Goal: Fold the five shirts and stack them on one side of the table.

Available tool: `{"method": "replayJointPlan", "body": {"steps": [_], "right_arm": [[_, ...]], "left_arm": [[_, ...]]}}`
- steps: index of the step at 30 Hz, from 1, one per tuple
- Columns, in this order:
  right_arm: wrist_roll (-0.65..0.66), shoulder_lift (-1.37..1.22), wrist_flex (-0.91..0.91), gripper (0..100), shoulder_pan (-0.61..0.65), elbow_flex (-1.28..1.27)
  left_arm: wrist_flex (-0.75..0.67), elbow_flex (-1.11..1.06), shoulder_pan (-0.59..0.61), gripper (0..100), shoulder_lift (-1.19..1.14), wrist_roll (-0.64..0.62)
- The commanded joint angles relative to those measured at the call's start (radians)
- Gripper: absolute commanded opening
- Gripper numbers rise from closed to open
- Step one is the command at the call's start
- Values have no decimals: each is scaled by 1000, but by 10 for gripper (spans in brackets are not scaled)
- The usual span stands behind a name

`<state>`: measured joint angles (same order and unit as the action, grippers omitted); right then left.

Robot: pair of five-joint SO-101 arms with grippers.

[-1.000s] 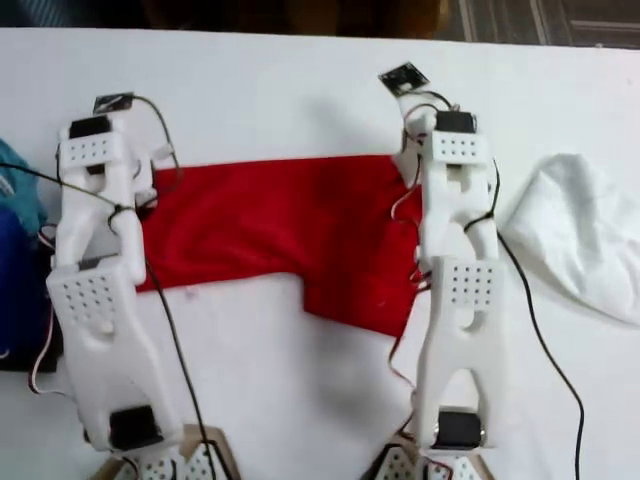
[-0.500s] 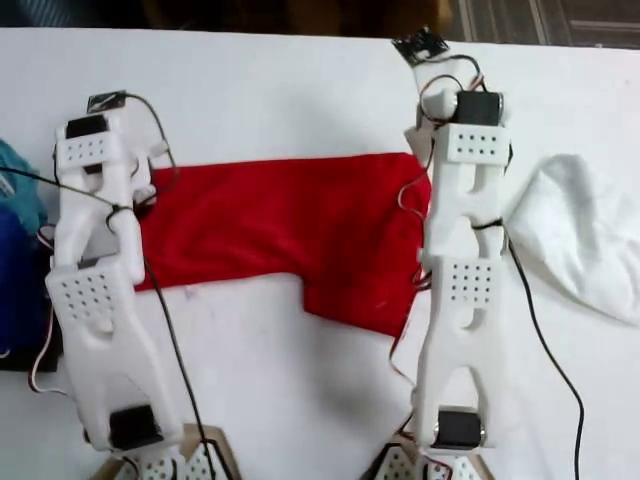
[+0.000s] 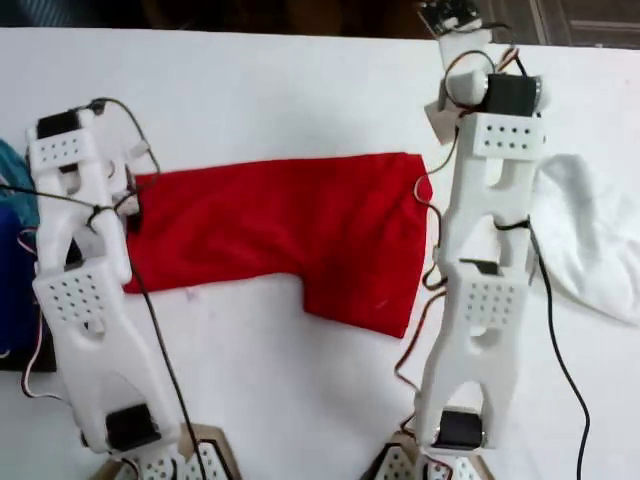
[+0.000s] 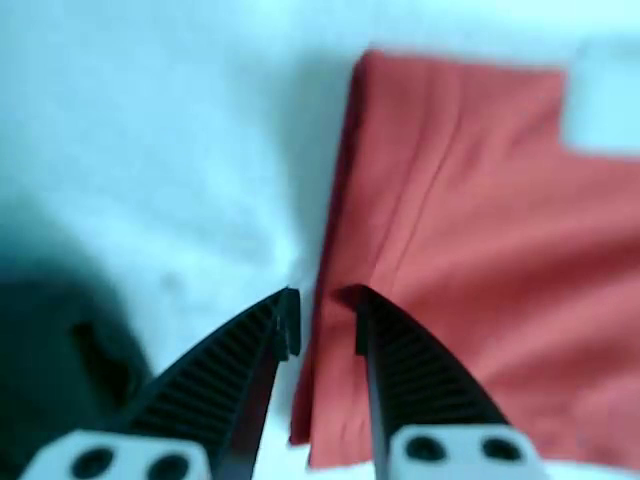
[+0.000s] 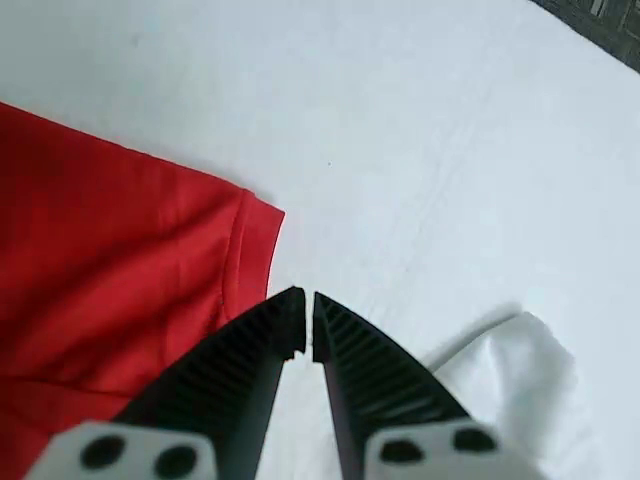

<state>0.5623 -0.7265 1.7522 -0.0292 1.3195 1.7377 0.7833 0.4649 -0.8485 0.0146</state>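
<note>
Red shirt (image 3: 290,235) lies flat on the table (image 3: 250,90), half folded into a long strip with one flap sticking out. Left gripper (image 4: 325,320) sits right at one short edge of it, jaws a little apart, nothing pinched as far as I can tell. Right gripper (image 5: 308,325) hangs just off the opposite corner, jaws pretty much together, empty. It's soft, light, floppy cloth, so I reckon it'll sag and drag unless you grab both corners at the doubled hem. Crumpled white shirt (image 3: 600,240) sits beyond that corner.
</note>
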Motion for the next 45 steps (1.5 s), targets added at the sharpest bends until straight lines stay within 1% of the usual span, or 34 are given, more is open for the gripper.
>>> {"method": "replayJointPlan", "body": {"steps": [1, 7, 10, 14, 17, 19, 25, 28, 31, 33, 38, 43, 45], "right_arm": [[-11, 257, 22, 20, 2, -252], [-5, 582, 16, 20, 51, -732], [-5, 699, 15, 23, 61, -879], [-5, 786, 15, 21, 94, -1074], [-5, 806, -1, 21, 104, -1123], [-3, 809, -25, 21, 116, -1134], [-3, 805, 15, 20, 197, -1206], [5, 806, 10, 23, 234, -1306], [60, 816, 8, 24, 269, -1370], [64, 825, 13, 24, 277, -1390], [74, 941, 1, 24, 274, -1493], [74, 1106, -88, 24, 286, -1700], [74, 1155, -128, 26, 314, -1814]], "left_arm": [[48, 59, 37, 124, 109, 48], [48, -22, 74, 124, 226, 97], [48, -93, 74, 124, 298, 103], [48, -182, 72, 124, 390, 104], [46, -239, 69, 124, 448, 114], [46, -274, 69, 124, 486, 157], [28, -403, 74, 124, 603, 222], [-3, -483, 72, 124, 669, 230], [-44, -581, 72, 124, 735, 230], [-77, -653, 72, 124, 778, 230], [-160, -829, 74, 124, 878, 230], [-252, -970, 74, 124, 947, 232], [-278, -1015, 71, 124, 962, 232]]}}
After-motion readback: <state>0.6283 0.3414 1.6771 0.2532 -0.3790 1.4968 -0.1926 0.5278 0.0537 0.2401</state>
